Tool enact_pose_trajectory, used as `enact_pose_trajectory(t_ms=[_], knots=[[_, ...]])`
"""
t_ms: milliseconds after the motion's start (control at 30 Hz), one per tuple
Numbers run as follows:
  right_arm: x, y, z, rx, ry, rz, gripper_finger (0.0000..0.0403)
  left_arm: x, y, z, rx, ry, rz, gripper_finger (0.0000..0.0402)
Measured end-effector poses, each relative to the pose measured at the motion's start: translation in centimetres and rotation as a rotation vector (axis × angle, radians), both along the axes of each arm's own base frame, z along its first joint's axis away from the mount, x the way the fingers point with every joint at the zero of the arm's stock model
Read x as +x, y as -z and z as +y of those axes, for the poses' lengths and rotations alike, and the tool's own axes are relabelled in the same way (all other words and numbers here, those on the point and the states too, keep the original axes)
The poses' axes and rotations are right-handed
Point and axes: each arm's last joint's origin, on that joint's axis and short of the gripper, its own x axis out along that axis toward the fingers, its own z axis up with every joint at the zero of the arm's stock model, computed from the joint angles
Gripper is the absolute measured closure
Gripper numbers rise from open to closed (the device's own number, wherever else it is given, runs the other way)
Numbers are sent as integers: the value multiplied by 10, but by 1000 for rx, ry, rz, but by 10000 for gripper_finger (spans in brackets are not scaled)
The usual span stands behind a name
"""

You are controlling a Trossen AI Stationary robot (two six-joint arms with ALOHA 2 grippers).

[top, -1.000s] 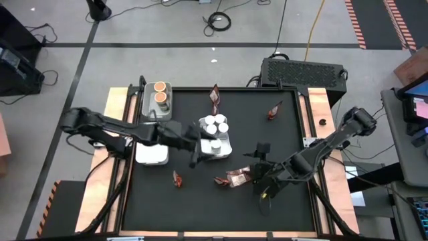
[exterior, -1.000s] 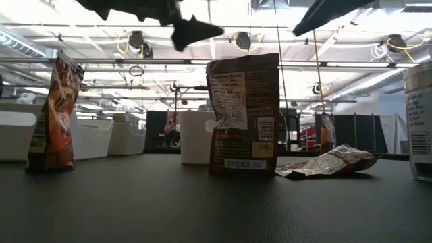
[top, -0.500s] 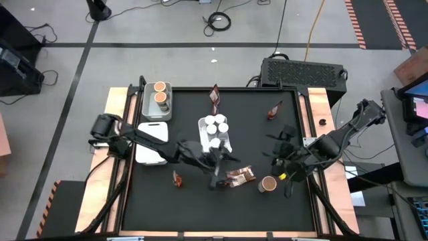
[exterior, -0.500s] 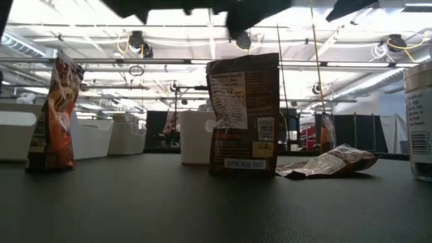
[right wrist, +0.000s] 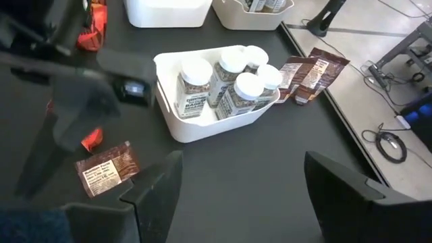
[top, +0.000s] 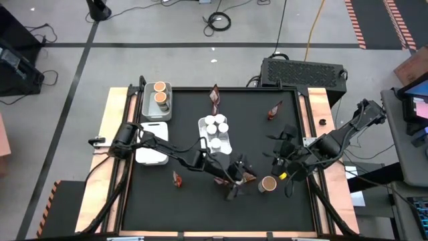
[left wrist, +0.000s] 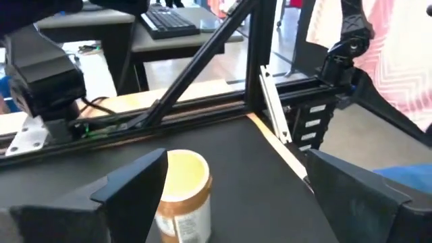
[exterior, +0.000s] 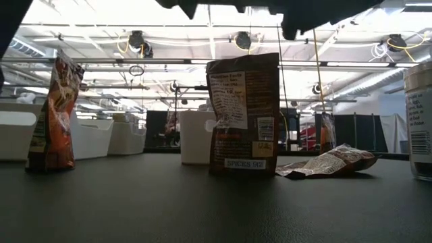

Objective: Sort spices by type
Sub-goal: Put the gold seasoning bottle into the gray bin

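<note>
A round yellow-topped tub [top: 268,183] stands upright on the black mat near its near right side. My left gripper [top: 239,182] is open just to the tub's left; in the left wrist view [left wrist: 236,156] the tub [left wrist: 181,194] shows ahead between the fingers, untouched. A brown packet [top: 241,175] lies flat beside that gripper. My right gripper [top: 279,159] is open, above the mat and beyond the tub toward the far side [right wrist: 243,158]. White-capped jars [top: 215,127] stand in a white tray [top: 203,122] mid-table. Two orange-topped tubs [top: 160,92] sit in a far-left tray.
An empty white tray [top: 152,152] sits at the mat's left side. A red packet [top: 177,179] stands near the near edge, and more packets stand at the far side [top: 215,97] [top: 273,112]. A black box [top: 304,69] sits behind the table.
My left gripper has swept from beside the jar tray toward the table's near right, ending just left of the yellow-topped tub. My right gripper drew back from that spot toward the far right, then held still. The tub now stands uncovered on the mat.
</note>
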Motion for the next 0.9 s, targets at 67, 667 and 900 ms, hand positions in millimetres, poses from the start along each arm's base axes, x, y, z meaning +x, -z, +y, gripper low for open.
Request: enact_pose_trajectory(t_ms=[67,667,900], knots=[[0,0,0,-3,-2,3,138,7,5,0,-2,2,0,47],[-1,1,-1,-21,2,18,138,72,47,-13,10,-78,-52,47],[-1,1,-1,-12,7,15,138,79,60,-15,17,-91,-35,47]])
